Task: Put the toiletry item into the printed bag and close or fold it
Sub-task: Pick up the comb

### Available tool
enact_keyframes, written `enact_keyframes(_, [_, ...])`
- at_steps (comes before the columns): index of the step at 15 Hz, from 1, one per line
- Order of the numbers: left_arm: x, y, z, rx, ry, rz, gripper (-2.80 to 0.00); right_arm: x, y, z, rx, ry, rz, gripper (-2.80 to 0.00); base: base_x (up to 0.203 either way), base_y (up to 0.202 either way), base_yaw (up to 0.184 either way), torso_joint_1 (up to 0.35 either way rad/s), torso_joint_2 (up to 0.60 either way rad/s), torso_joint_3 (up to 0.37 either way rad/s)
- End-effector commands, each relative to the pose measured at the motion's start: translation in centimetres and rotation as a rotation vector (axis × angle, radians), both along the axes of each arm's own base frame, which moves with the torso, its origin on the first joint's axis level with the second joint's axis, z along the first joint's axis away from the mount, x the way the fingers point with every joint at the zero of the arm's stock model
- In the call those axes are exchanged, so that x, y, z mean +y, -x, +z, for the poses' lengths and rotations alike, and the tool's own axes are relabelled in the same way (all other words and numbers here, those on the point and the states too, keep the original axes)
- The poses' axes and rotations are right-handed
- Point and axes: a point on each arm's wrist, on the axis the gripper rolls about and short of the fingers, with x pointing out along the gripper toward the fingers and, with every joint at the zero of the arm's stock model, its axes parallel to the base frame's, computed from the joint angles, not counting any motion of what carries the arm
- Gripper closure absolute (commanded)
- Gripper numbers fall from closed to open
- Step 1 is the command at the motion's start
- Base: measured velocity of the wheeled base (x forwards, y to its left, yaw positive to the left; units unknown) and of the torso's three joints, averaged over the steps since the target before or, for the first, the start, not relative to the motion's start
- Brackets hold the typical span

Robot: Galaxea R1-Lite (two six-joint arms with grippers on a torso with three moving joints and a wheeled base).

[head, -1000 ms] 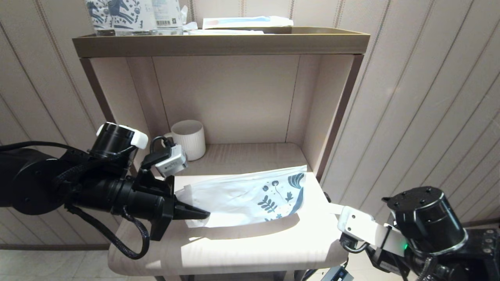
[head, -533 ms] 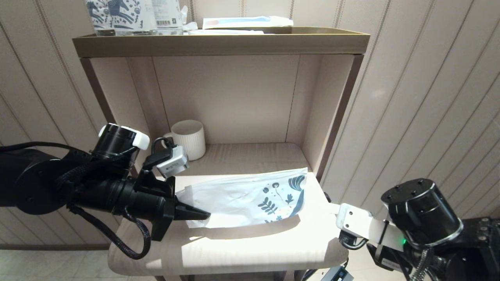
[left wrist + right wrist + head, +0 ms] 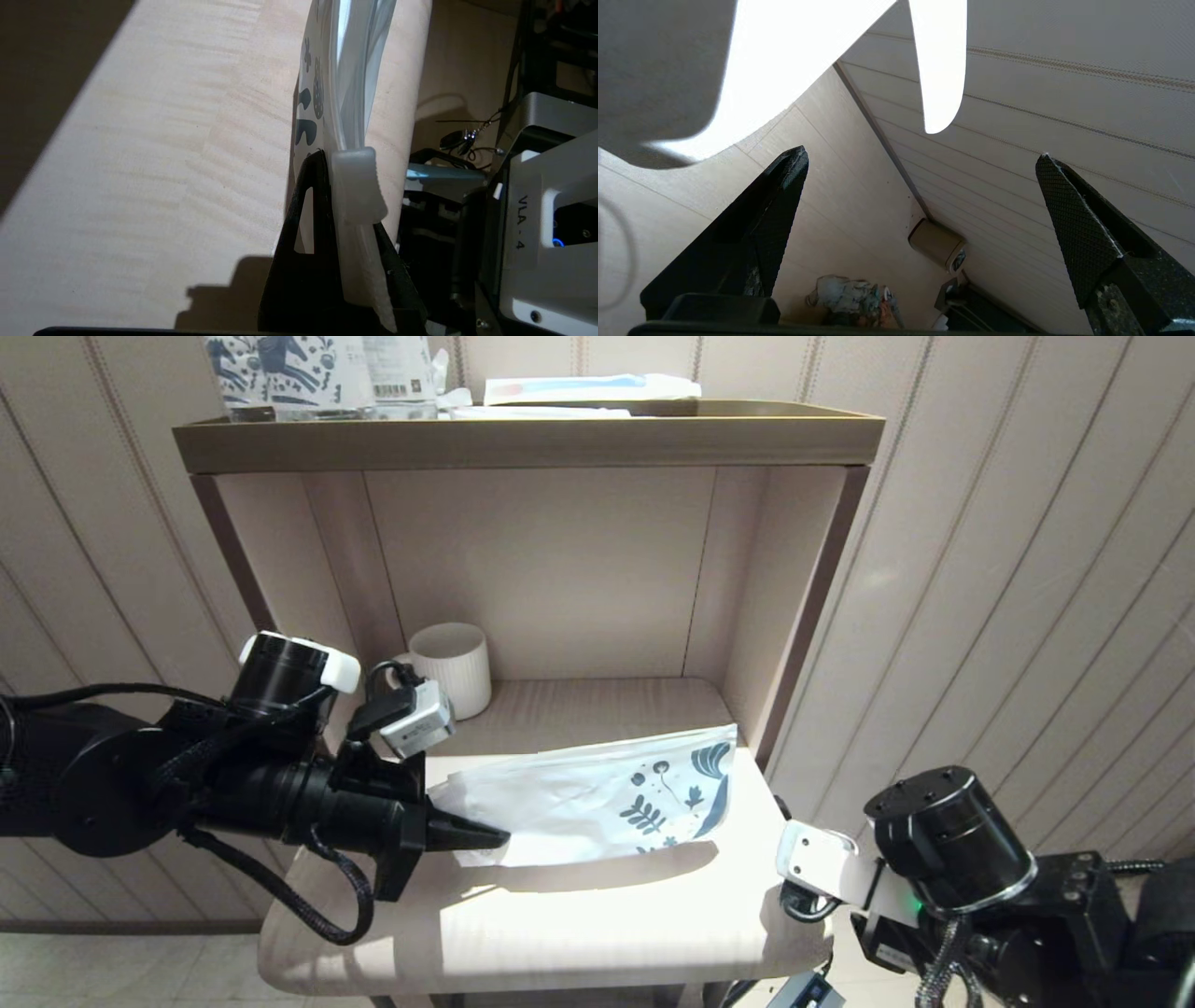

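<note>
The printed bag (image 3: 597,793) lies lengthwise on the sunlit table (image 3: 607,933), its blue leaf print at the right end. My left gripper (image 3: 485,838) is shut on the bag's plain left end, which it holds slightly raised. In the left wrist view the bag (image 3: 345,70) stretches away from the left gripper (image 3: 336,154), and a whitish strip (image 3: 357,186) is pinched with it; I cannot tell whether that strip is the toiletry item or a fold of the bag. No separate stick shows anywhere. My right gripper (image 3: 922,156) is open and holds nothing, low beside the table's right edge.
A ribbed white cup (image 3: 453,667) stands at the back left of the shelf. The upper tray (image 3: 523,439) carries horse-printed packs (image 3: 280,369) and a white-and-blue packet (image 3: 588,387). The shelf's side panel (image 3: 784,616) borders the bag's right end. The right arm (image 3: 943,845) hangs beside the table.
The left gripper has barely moved the bag's end. The right arm has swung leftward, staying low beside the table.
</note>
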Motion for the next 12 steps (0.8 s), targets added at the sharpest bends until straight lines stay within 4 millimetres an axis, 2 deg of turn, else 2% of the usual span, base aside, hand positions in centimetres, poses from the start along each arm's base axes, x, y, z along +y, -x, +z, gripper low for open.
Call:
enact_keyframes(1, [-0.11, -0.14, -0.77, -0.005, 0.005, -0.007, 0.00, 0.30, -0.40, -0.36, 0.010, 0.015, 0.002, -2.80, 0.000, 0.000, 0.000, 0.000, 0.00, 0.000])
enact_keyframes(5, [-0.12, -0.10, -0.57, -0.010, 0.012, -0.008, 0.00, 0.73, -0.99, 0.50, -0.018, -0.002, 0.005, -2.80, 0.000, 0.000, 0.000, 0.000, 0.00, 0.000])
enact_keyframes(12, [-0.09, -0.14, -0.60, -0.010, 0.011, -0.007, 0.00, 0.43, -0.89, 0.08, -0.094, 0.066, -0.011, -2.80, 0.000, 0.000, 0.000, 0.000, 0.00, 0.000])
